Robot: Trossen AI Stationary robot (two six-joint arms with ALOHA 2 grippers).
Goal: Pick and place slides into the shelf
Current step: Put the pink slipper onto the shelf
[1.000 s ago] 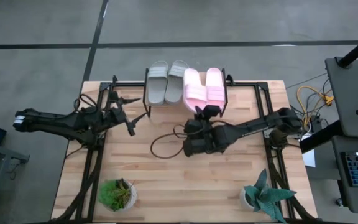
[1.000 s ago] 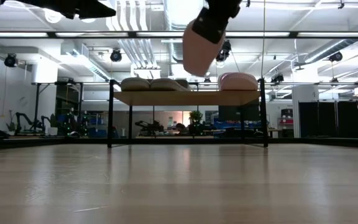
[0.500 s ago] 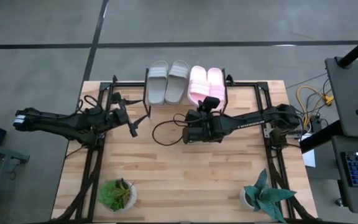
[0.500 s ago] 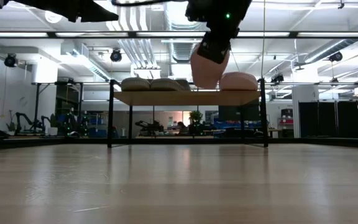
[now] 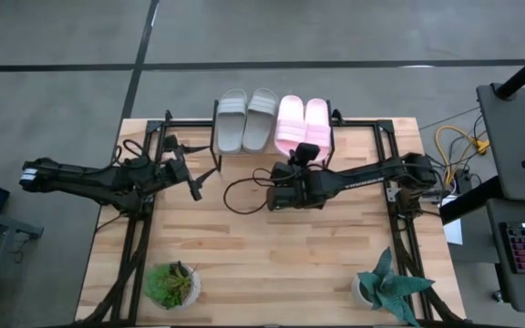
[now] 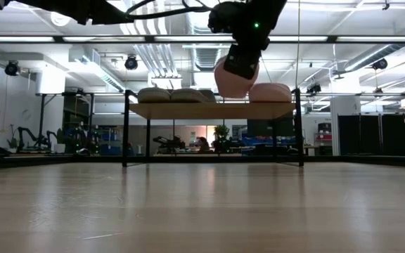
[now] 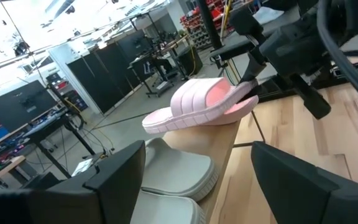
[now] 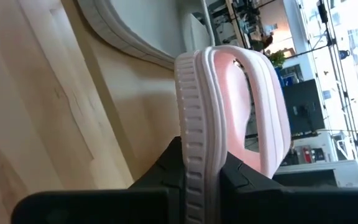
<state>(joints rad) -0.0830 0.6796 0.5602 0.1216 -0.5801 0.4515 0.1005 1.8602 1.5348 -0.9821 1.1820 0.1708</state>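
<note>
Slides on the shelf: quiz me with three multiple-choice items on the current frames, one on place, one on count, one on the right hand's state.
1. Where is the pink slide that the right hand carries?
A. flat on the table
B. over the shelf, beside the other pink slide
C. next to a plant

2. How many grey slides lie on the shelf?
A. none
B. one
C. two

3. What state is the right hand in?
A. shut on the pink slide's sole edge
B. open and empty
C. shut on a grey slide

Key: 1 B, the left wrist view shows it raised over the plank top. 2 C, the high view shows a grey pair side by side. 3 A, the right wrist view shows the fingers pinching the ribbed pink edge.
</note>
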